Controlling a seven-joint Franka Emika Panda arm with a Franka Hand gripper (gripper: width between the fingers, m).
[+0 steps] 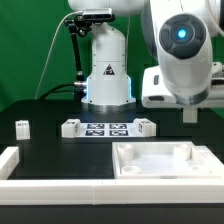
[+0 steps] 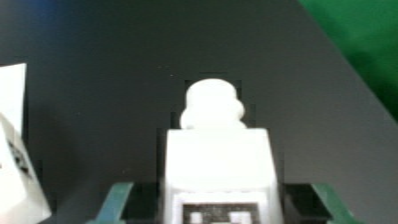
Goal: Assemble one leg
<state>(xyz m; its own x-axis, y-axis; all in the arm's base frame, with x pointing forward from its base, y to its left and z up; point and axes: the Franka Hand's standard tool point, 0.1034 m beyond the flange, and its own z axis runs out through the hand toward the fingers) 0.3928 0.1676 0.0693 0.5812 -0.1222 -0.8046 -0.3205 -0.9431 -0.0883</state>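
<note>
Wrist view shows one leg (image 2: 221, 150) between end effector's (image 2: 217, 203) two fingers (image 2: 118, 203); it is gripped.

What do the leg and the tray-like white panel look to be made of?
The leg: white plastic by the look, matte and smooth, with a rounded moulded peg and a printed tag. The panel: seemingly the same white plastic, with raised moulded rims, though the exterior view is too coarse to be sure.
</note>
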